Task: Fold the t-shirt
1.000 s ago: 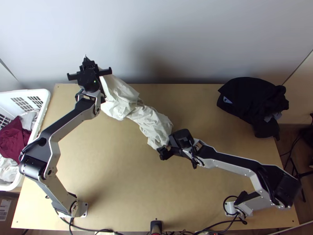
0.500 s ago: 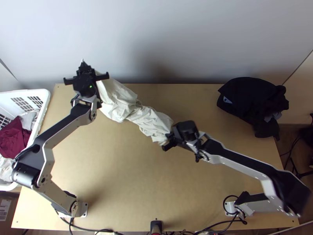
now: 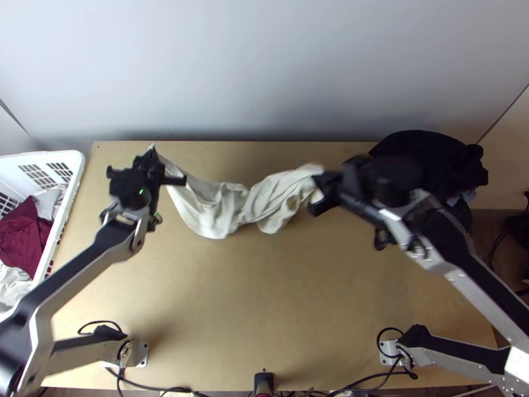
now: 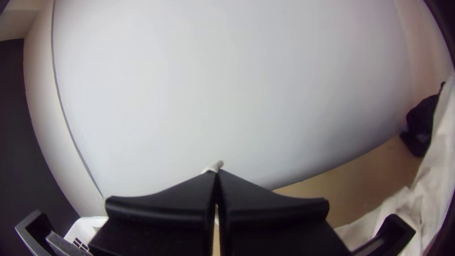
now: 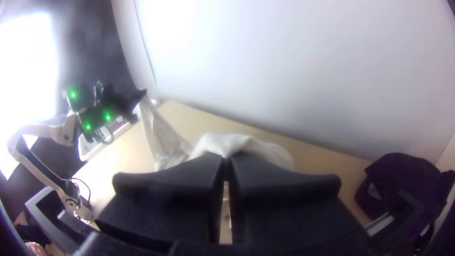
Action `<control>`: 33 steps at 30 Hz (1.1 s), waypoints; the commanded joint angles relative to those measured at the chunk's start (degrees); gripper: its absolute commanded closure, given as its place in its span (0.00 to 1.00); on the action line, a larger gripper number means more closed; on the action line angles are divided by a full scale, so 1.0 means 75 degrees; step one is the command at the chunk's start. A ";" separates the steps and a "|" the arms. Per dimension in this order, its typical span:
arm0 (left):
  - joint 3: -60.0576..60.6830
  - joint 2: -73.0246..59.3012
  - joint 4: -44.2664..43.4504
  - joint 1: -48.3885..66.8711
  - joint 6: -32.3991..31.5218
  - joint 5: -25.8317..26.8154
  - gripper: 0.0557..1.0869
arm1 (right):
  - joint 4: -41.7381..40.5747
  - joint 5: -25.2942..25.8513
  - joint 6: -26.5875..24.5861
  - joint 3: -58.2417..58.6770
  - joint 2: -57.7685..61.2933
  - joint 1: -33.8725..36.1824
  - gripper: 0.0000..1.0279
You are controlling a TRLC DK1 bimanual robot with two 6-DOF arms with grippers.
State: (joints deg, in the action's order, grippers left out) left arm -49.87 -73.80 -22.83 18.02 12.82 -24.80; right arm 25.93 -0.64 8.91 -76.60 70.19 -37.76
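Note:
My left gripper (image 3: 153,153) is at the table's back left in the top view, shut on one end of the cream t-shirt (image 3: 215,208). The cloth sags, bunched and creased, between both arms. Its other end meets my right gripper (image 3: 319,188), right of the middle. In the left wrist view my left gripper (image 4: 216,173) has its fingers together, a bit of cloth (image 4: 214,166) poking out at the tips. The right wrist view has my right gripper (image 5: 227,159) shut on the t-shirt (image 5: 246,144), which bulges past the fingertips.
Black clothing (image 3: 423,155) lies heaped at the table's back right, close to the right arm. A white basket (image 3: 78,165) with maroon and pale clothes stands at the left edge. Behind the table (image 3: 264,317) rises a pale wall.
My right gripper has moved right and toward the back with its end of the t-shirt. My left gripper has come a little nearer the table's front. The cloth between them has swung and now sags.

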 commanded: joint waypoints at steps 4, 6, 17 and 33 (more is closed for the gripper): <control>-0.0359 0.2715 0.4040 0.0152 -0.1932 0.1818 0.96 | 0.1640 -0.0219 0.0184 -0.2818 -0.0312 0.0441 0.97; -0.0781 0.2996 0.4907 0.0105 -0.2319 0.2298 0.97 | 0.1816 -0.0301 0.0230 -0.3146 -0.0312 0.0476 0.97; -0.1742 0.3922 0.8353 -0.0258 -0.3502 0.5837 0.96 | 0.2495 -0.0582 0.0219 -0.3498 -0.0640 0.0663 0.97; -0.0757 0.4121 0.9419 -0.0938 -0.5166 0.8357 0.04 | 0.4031 -0.2855 0.1437 -0.5162 -0.0687 0.1507 0.97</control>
State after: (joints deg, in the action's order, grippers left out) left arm -60.49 -41.89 43.64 11.86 -24.51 34.68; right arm 55.11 -19.64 18.20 -111.33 63.66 -30.15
